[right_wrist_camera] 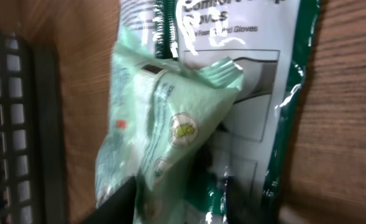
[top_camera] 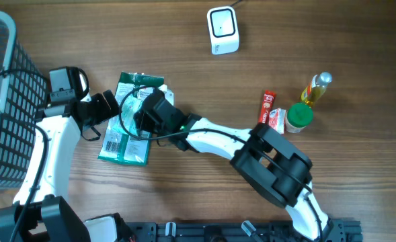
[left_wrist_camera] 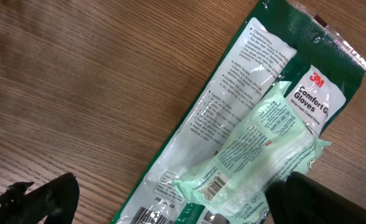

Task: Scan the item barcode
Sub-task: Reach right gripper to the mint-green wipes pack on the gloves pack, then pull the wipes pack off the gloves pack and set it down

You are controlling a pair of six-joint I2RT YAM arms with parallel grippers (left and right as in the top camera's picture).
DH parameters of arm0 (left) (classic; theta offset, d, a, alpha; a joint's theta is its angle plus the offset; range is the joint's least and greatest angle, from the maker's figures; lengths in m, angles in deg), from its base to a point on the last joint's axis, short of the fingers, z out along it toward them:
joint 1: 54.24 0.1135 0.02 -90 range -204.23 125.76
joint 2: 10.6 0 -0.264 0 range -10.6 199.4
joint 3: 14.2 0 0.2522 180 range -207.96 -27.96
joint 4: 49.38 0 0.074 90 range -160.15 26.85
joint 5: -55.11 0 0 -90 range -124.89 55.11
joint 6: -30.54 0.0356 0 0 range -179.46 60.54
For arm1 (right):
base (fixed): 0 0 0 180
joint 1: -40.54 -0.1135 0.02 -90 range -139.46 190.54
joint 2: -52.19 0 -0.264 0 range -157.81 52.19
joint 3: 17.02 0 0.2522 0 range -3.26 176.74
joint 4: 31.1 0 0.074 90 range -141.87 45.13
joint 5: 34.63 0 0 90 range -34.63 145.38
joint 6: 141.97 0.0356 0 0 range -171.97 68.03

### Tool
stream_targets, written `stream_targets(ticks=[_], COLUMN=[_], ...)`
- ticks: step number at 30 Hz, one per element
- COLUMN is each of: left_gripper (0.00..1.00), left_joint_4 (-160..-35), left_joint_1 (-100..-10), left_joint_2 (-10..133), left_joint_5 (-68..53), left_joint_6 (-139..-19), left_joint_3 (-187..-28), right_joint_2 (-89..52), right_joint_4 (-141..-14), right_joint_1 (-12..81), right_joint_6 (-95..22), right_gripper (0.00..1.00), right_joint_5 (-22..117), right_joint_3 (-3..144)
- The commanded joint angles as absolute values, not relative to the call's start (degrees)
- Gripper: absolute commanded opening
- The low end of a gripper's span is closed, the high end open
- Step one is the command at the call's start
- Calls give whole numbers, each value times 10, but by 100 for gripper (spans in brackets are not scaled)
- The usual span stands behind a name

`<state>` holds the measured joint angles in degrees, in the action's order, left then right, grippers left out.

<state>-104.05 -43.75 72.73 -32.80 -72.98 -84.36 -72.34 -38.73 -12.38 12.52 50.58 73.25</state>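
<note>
**Overhead:** The right gripper (top_camera: 150, 111) sits low over the upper half of a green-and-white 3M glove pack (top_camera: 125, 144) lying on the counter (top_camera: 251, 67). Its fingers are hidden under its own body here. The left gripper (top_camera: 102, 109) is just beside the pack's long edge, on the far side from the right gripper, and holds nothing. A white barcode scanner (top_camera: 222, 30) stands well apart from both grippers, and a dark wire basket (top_camera: 3, 101) is behind the left arm.

**Left wrist:** The left gripper (left_wrist_camera: 176, 199) has its jaws spread wide. One finger shows in each lower corner, and neither touches anything. Between and ahead of them lies a pale green packet (left_wrist_camera: 257, 149), resting on the glove pack (left_wrist_camera: 232, 81). The packet's barcode (left_wrist_camera: 215, 185) faces up at the end nearest this gripper.

**Right wrist:** The right gripper (right_wrist_camera: 173, 205) has its jaws partly closed around the pale green packet (right_wrist_camera: 170, 124), which stands crumpled and raised between them. One dark finger (right_wrist_camera: 117, 202) lies against the packet's lower edge. The other side is too dark to make out, so I cannot tell whether the packet is actually pinched. The glove pack (right_wrist_camera: 263, 93) lies under and beyond the packet.
</note>
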Motion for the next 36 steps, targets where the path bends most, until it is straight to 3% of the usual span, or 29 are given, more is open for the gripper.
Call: stream_targets(ticks=[1,8,17,18,20,21,29,36], left_gripper=[100,100,100,100,100,100,100,100], left_joint_4=[-1041,-1041,-1041,-1041,-1041,-1041,-1041,-1041], left_joint_1=[-440,-440,-440,-440,-440,-440,-440,-440], left_joint_2=[729,729,729,729,729,729,729,729], left_joint_5=[-324,-324,-324,-324,-324,-324,-324,-324], left_joint_6=[-718,-718,-718,-718,-718,-718,-718,-718], left_joint_3=[-841,-841,-841,-841,-841,-841,-841,-841], right_joint_2=[-744,-745,-765,-769,-769,-768,-749,-621], right_joint_4=[-361,-331,-318,-319,-320,-320,-301,-421], right_joint_1=[-123,-123,-128,-130,-129,-128,-90,-57], right_joint_6=[125,127,127,127,125,125,76,-54], right_gripper=[29,37,34,30,9,5,4,5], right_joint_5=[515,515,522,521,519,519,352,351], right_joint_3=[732,732,732,732,732,732,732,732])
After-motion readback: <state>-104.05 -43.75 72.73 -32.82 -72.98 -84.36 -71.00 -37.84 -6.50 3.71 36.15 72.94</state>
